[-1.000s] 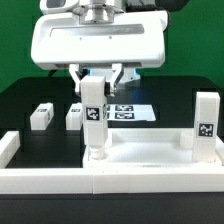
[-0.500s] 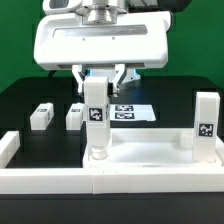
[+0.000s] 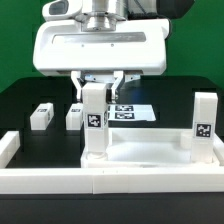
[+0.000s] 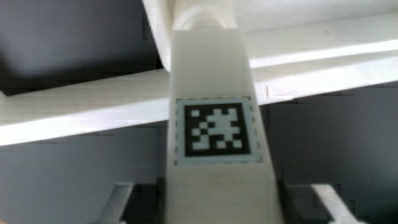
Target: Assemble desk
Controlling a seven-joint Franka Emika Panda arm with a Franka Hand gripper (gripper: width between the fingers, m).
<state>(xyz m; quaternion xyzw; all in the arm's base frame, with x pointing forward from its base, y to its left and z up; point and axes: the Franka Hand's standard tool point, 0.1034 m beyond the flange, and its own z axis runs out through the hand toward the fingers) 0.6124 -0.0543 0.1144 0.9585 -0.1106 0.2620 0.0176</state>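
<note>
The white desk panel (image 3: 150,150) lies at the front of the table. One tagged white leg (image 3: 94,120) stands upright on the panel's corner at the exterior view's left. A second leg (image 3: 206,125) stands upright on the corner at the exterior view's right. Two more legs (image 3: 41,116) (image 3: 74,117) lie loose on the black table behind. My gripper (image 3: 98,82) straddles the top of the first leg. In the wrist view that leg (image 4: 217,100) fills the middle, and the gripper (image 4: 214,205) is closed on it.
White border wall segments (image 3: 110,182) run along the table's front, and one stands at the exterior view's left (image 3: 8,145). The marker board (image 3: 128,112) lies flat behind the panel, near the loose legs.
The leg under my gripper now sits lower on the panel corner. The narrow foot seen under it earlier now shows less. The gripper has come down slightly with it.
</note>
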